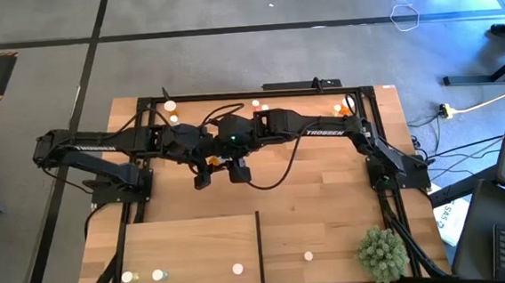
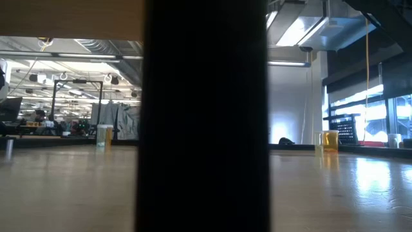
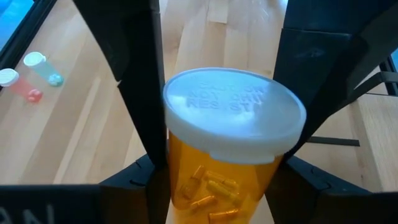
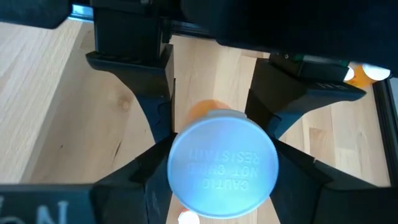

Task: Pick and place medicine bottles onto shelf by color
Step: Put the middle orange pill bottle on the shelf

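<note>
An orange medicine bottle (image 3: pixel 217 186) with a wide white cap (image 3: pixel 233 112) and pills inside is held tilted in the air between both grippers. The left arm (image 1: pixel 101 145) and the right arm (image 1: pixel 327 129) meet over the middle of the table. My left gripper (image 3: pixel 217 168) and my right gripper (image 4: pixel 217 152) are both shut on this bottle from opposite sides. The pale shelf (image 1: pixel 188 240) with its dark divider (image 1: pixel 259 244) lies at the near edge. A few bottles (image 1: pixel 159 275) stand on it. My left gripper pinches the bottle's orange body (image 3: pixel 177 186) between its two fingers, below the cap. It comes slanting down from the table's left side. The bottle is tilted, cap toward the right arm, clear of the table. My right gripper pinches the same bottle between its two fingers, high up, right at the cap (image 4: pixel 180 155). It comes slanting down from the table's right side. The cap hides the exact place of contact. The orange body (image 4: pixel 202 111) shows just beyond the cap.
More bottles (image 1: pixel 170 105) stand along the far edge. Two small bottles, one reddish (image 3: pixel 15 84) and one teal (image 3: pixel 43 67), stand on the tabletop. A spiky green plant ball (image 1: pixel 383 253) sits at the near right corner. In the low view the divider (image 2: pixel 203 116) blocks the middle.
</note>
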